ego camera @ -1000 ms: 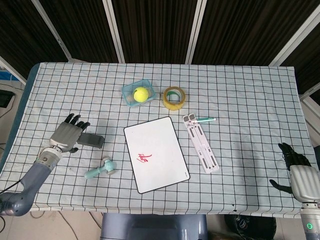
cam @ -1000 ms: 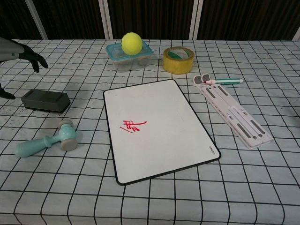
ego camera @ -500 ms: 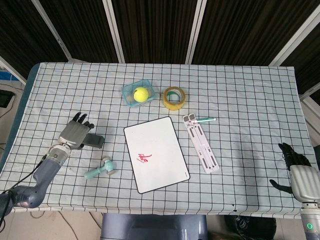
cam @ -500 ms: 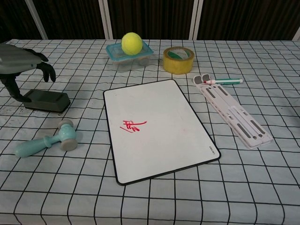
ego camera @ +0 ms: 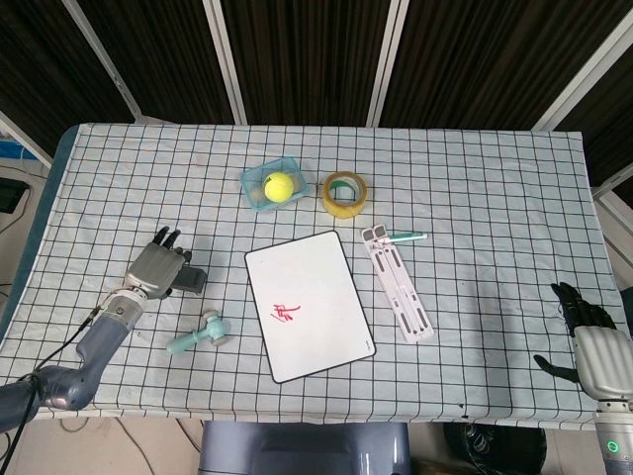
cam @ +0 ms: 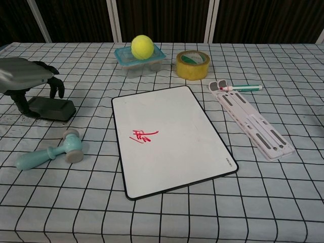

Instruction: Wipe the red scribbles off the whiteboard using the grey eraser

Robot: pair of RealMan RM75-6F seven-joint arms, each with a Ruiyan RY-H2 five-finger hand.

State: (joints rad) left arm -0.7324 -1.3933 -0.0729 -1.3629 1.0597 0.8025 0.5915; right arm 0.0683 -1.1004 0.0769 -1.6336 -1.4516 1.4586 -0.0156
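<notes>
We saw the left hand [cam: 28,81] spread, holding nothing, over the grey eraser [cam: 50,109] (right hand [ego camera: 593,346] idle, its fingers' state unclear), and feared a shallow grip would let it skid away.

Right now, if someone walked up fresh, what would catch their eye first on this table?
Probably the red scribbles on the whiteboard lying mid-table, the one bright mark on a white surface. Next, the left hand arched over the grey eraser at the table's left side, fingers reaching down around it. Behind the board, a yellow ball sits on a small blue-lidded container.
</notes>
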